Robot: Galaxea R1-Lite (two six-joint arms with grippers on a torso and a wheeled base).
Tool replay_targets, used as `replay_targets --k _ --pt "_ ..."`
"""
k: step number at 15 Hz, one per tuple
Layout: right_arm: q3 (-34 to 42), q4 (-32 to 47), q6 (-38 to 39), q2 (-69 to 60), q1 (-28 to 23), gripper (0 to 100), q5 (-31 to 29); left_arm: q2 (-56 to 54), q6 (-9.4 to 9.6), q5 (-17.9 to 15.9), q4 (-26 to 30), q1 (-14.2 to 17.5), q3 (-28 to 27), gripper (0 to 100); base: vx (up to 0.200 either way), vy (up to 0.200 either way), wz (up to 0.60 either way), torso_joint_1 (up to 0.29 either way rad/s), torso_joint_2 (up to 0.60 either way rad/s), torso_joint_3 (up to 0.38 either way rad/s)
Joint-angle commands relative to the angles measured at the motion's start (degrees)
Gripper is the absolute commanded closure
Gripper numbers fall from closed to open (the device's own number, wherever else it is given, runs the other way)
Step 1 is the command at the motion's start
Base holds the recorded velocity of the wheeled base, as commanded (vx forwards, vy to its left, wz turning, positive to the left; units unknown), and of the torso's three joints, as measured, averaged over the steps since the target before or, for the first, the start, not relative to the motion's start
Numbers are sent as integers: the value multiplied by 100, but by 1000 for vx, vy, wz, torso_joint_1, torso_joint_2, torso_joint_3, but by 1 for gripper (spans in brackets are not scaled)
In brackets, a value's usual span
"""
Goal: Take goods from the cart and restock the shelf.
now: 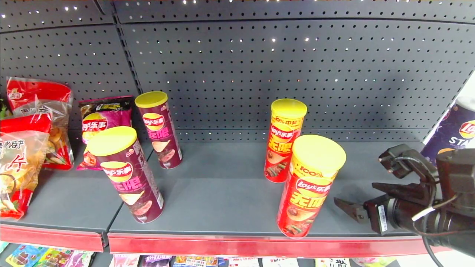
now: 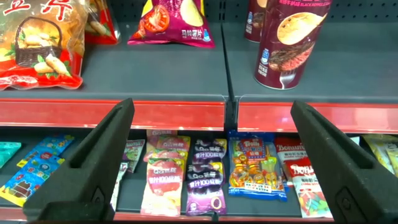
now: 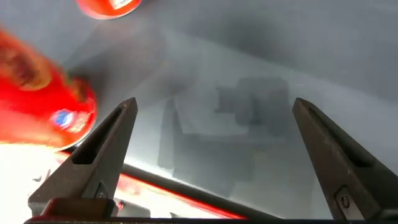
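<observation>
Grey sheet-metal shelf (image 1: 222,185) with a pegboard back, carrying four upright crisp canisters with yellow lids: two maroon on the left, front maroon canister (image 1: 126,174) and rear maroon canister (image 1: 159,129), and two red on the right, rear red canister (image 1: 284,141) and front red canister (image 1: 310,185), the last standing close to the red price rail (image 1: 222,244). Snack bags, among them a maroon crisp bag (image 1: 104,126), lean against the back at far left. The right claw (image 3: 214,106) lies low over the shelf just beside the front red canister, to its right, its jaws wide apart and holding nothing; no contact with the tube is visible. The left claw (image 2: 212,104), likewise spread and empty, faces the rail from in front, with sweet packets (image 2: 205,180) on the tier below. The cart is out of frame. Handling, as a judgement: such a canister is probably light, a stiff tube with a glossy, somewhat slippery wrap, tall for its base and so easily toppled. It would best be gripped across the body near mid-height, below the lid, with moderate squeeze to avoid denting the wall.
</observation>
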Motion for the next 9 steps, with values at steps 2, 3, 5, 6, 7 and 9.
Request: replay_targets --k 2,3,5,6,7,9 --pt "-8 -12 9 204 122 0 1 7 -1 2 0 0 0 0 0 0 0 0 0 0" --pt "-16 -38 9 274 131 0 1 7 -1 2 0 0 0 0 0 0 0 0 0 0" --pt "10 -55 -9 335 166 0 1 7 -1 2 0 0 0 0 0 0 0 0 0 0" --pt "19 -55 -9 353 245 0 1 7 -1 2 0 0 0 0 0 0 0 0 0 0" --pt "36 -55 -9 379 324 0 1 7 -1 2 0 0 0 0 0 0 0 0 0 0" --pt "19 -55 0 459 474 0 1 7 -1 2 0 0 0 0 0 0 0 0 0 0"
